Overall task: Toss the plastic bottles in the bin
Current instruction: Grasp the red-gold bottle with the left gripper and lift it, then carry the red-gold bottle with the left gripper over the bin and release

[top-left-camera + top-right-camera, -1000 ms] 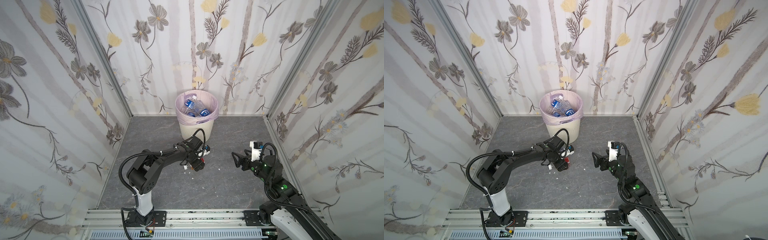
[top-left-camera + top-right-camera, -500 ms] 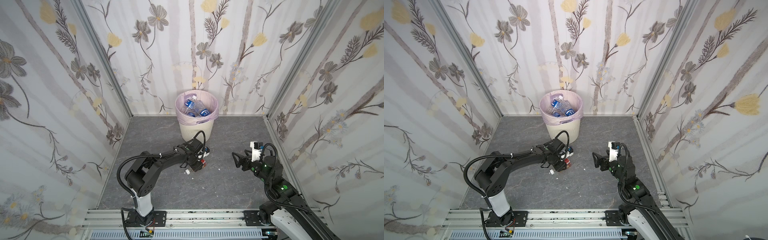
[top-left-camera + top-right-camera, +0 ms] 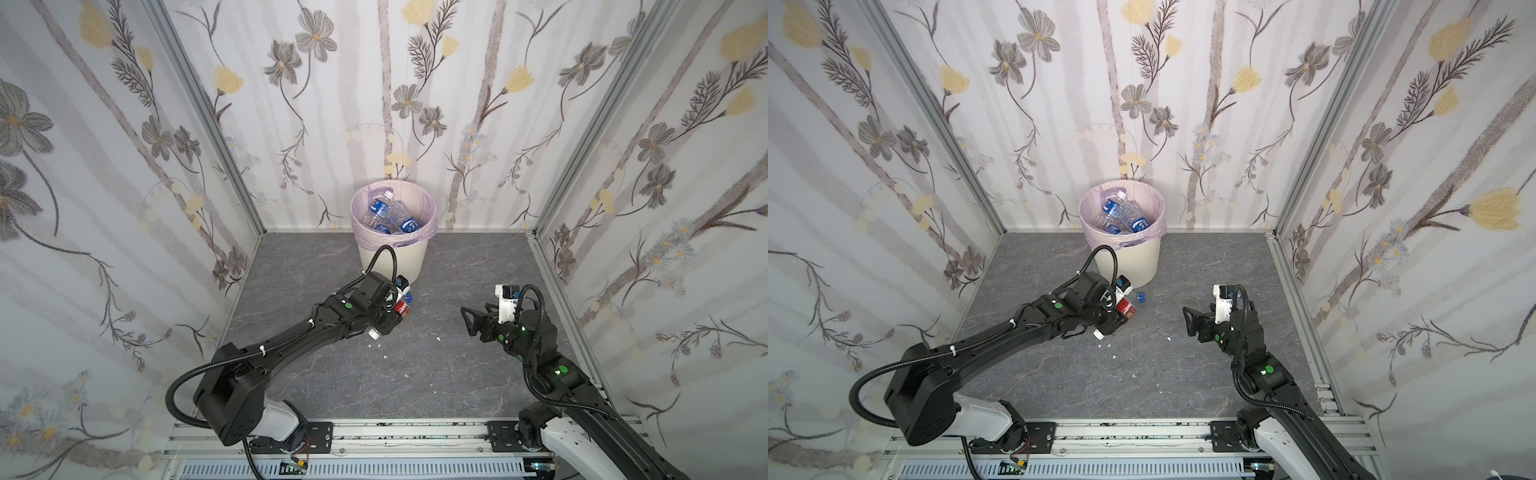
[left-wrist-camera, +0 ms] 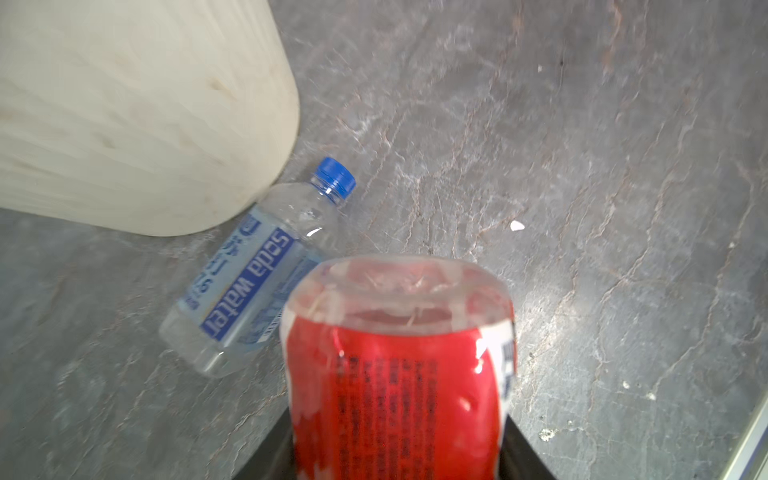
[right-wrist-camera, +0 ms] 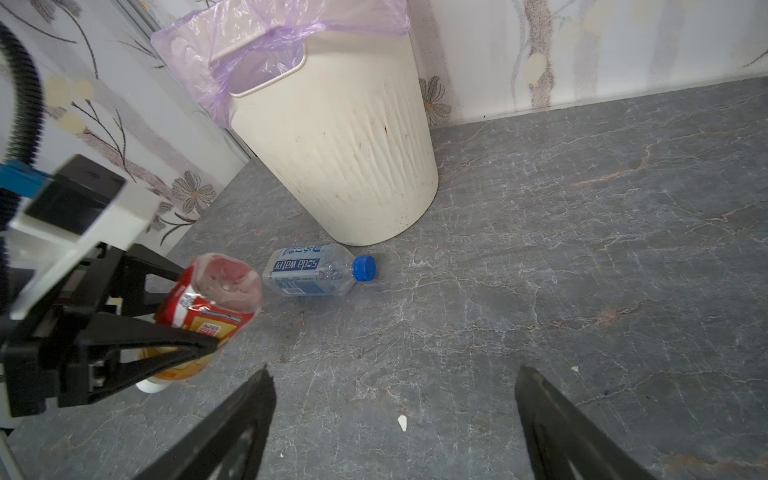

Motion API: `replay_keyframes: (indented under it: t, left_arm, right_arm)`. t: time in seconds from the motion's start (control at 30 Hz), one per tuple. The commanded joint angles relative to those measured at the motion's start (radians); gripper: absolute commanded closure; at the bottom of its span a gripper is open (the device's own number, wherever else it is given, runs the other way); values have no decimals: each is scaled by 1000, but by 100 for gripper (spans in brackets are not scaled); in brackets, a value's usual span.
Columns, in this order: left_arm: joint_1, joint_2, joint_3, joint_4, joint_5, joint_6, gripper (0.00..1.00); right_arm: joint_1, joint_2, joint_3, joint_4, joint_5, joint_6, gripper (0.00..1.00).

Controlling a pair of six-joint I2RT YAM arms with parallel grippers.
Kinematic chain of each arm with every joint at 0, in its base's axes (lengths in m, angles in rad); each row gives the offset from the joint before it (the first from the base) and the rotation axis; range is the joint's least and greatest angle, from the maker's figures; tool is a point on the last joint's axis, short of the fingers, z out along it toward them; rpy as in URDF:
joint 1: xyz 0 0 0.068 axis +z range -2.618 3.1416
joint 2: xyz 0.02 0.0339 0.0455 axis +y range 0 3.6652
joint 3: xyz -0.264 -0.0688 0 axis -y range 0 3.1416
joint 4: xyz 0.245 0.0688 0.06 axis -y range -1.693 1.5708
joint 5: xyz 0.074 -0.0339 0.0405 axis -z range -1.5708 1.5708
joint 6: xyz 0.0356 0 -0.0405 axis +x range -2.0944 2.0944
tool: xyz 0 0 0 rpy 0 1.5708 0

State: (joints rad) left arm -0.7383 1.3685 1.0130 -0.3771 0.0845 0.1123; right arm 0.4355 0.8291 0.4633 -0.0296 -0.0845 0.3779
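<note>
A second ago the left gripper (image 3: 1116, 319) was standing open over the red bottle (image 3: 1125, 308). Now its jaws are clamping that bottle across its body, so the pick is looking made, and what is remaining for this one is the lift and the carry to the bin (image 3: 1142, 259). The bottle is sitting tilted in the grip, its clear base pointing up toward the bin and its white cap hanging low by the floor (image 3: 415, 374). Whether the cap is touching the floor I cannot tell. The bin is standing at the middle of the floor's far edge, already holding several clear bottles. One more, the soda bottle (image 5: 311, 270), is lying on its side just beside the bin's foot, close behind the held one. The left arm is reaching long and low from the near-left corner toward the floor's middle, wrist level. The right arm is waiting, folded, on the right side of the floor. The right gripper (image 3: 467, 322) is hanging wide apart and empty, pointing at the bottles.
</note>
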Motion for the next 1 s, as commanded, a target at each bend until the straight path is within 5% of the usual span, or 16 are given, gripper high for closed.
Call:
replay_keyframes:
  t: [0.0,0.33,0.53,0.63,0.83,0.97]
  left_arm:
    - [3,-103,-29,90,-109,-95,52]
    - [13,-458,-10,115,-334,-276,53]
    - [13,-510,23,127,-405,-289,48]
    - [26,-423,123,178,-450,-240,41]
    - [172,25,596,201,-286,-246,39]
    - [250,308,863,120,-189,-255,0]
  right_arm:
    - [0,20,2,62,-25,19,9]
    - [2,56,17,65,-60,26,10]
    - [9,78,32,66,-63,35,10]
    - [21,94,47,63,-58,30,9]
    - [70,123,75,67,-34,38,9]
    - [113,129,74,65,1,42,9]
